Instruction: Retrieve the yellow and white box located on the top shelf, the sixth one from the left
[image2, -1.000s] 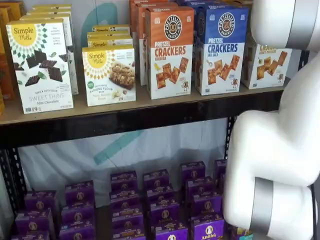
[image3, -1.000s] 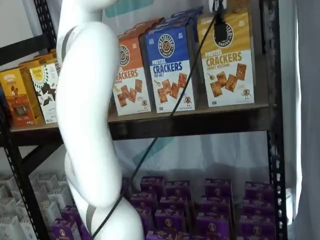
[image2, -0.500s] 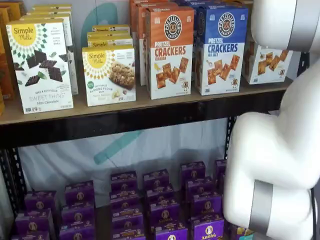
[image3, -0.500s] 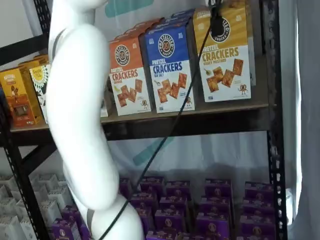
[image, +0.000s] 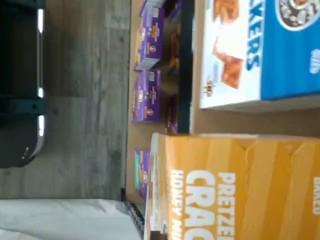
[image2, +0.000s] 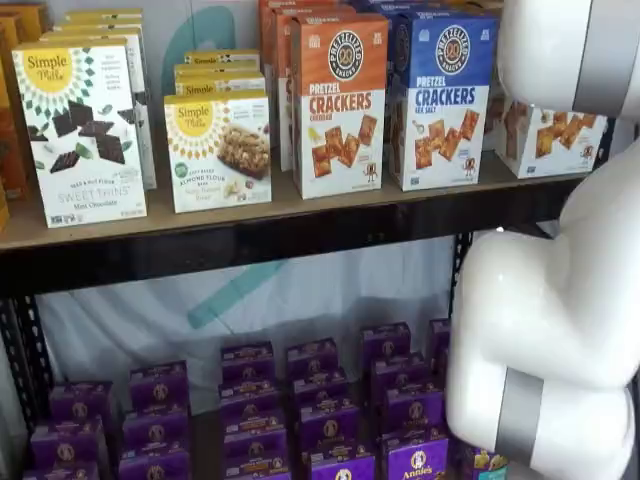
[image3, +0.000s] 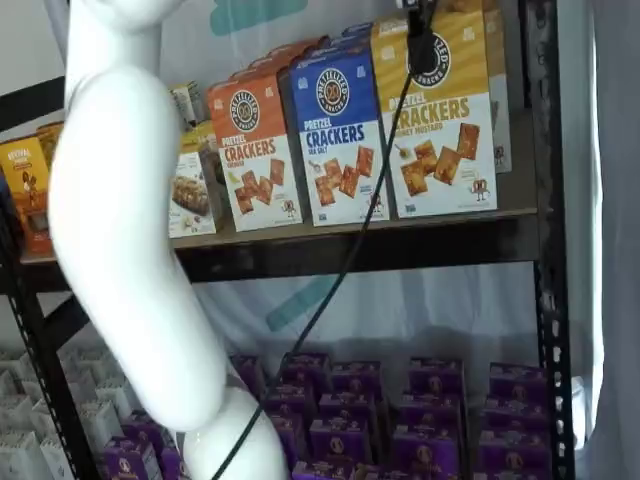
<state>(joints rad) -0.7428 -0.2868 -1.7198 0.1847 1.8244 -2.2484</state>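
The yellow and white box (image3: 440, 120) is held just above the right end of the top shelf (image3: 400, 245), pulled forward of the blue-topped box beside it. In a shelf view only its white lower face (image2: 555, 140) shows past my white arm. My gripper (image3: 421, 48) hangs from the view's top edge; one black finger lies over the box's yellow band by the round logo. It is shut on the box's top. The wrist view shows the yellow band (image: 235, 190) close up, turned on its side.
A blue-topped crackers box (image3: 338, 135) and an orange-topped one (image3: 252, 150) stand left of it. Simple Mills boxes (image2: 85, 130) stand further left. Purple boxes (image2: 320, 410) fill the lower shelf. My white arm (image2: 560, 300) and a black upright (image3: 545, 200) stand close by.
The yellow and white box has come forward off its row toward the shelf's front edge, with the gripper on it. My arm has swung with it.
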